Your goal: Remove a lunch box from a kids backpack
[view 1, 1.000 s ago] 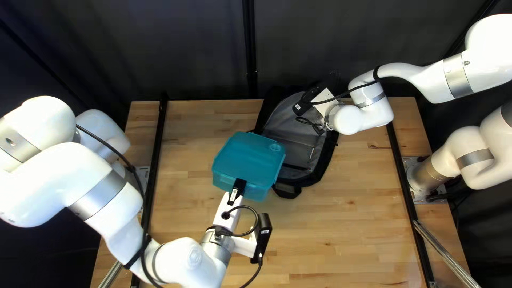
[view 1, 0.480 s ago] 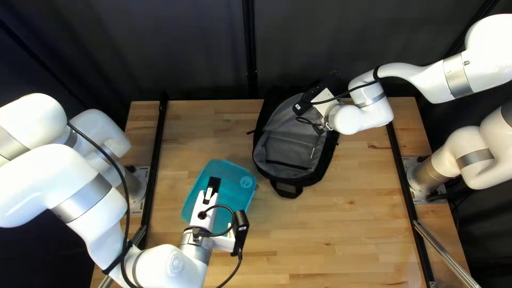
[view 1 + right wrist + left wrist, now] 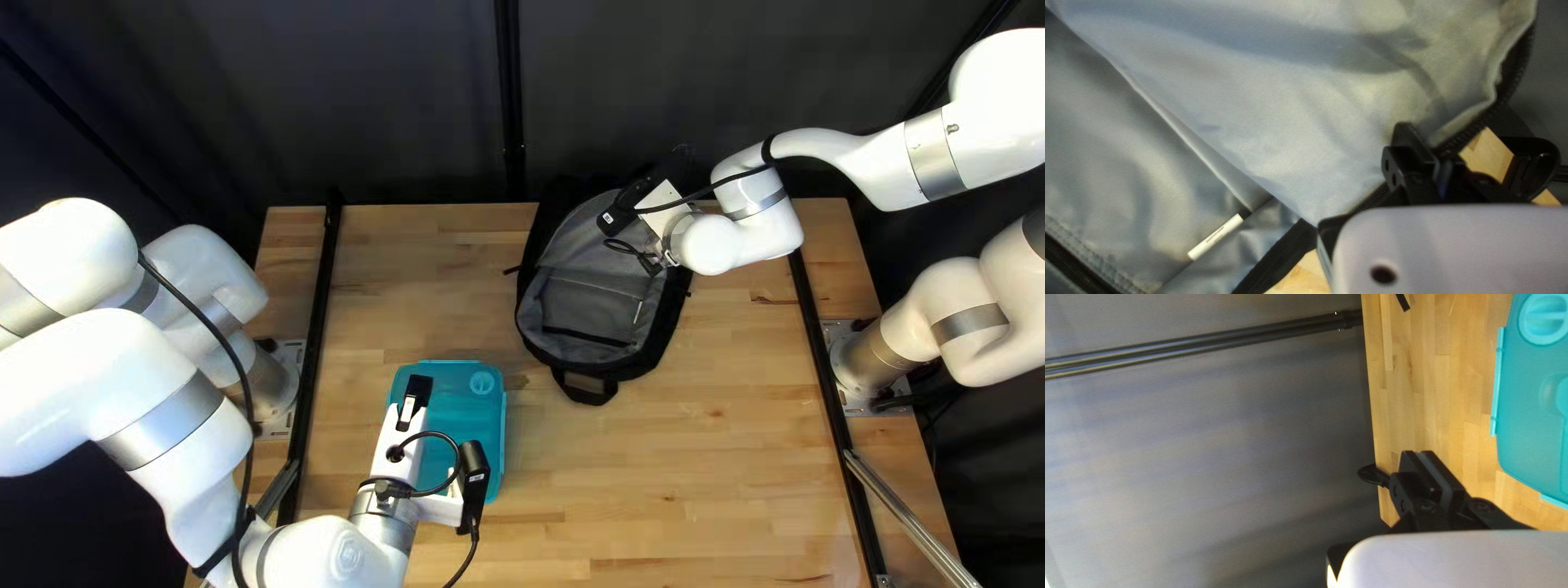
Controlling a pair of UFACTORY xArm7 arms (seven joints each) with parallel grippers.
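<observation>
Left pincer (image 3: 1418,455): its fingers stood together with nothing between them, over the lunch box rather than on it.
Right pincer (image 3: 1429,147): it was clamped on the zipped edge of the backpack (image 3: 593,310), upper centre-right in the top left view.
Lunch box (image 3: 474,408): it sat lid up on the worktop (image 3: 675,468), left of and below the centre in the top left view, well apart from the bag.
Backpack: it lay open, grey lining (image 3: 593,289) showing, with a white tag (image 3: 1216,237) inside.
Stage: the removal looked done; what seemed left was to release the bag and clear both arms.
Risk at the box: a low sideways sweep of the left arm could have pushed it, since the arm's end overlapped it in the top left view; a fingertip could have hooked the clasp strip (image 3: 1496,384).
Risk at the bag: pulling the right arm away before opening would have dragged the backpack, because its edge was gripped; zip teeth or loose lining might also have snagged as the fingers parted.
Advice: opening the right fully, then lifting straight off, looked safest.
</observation>
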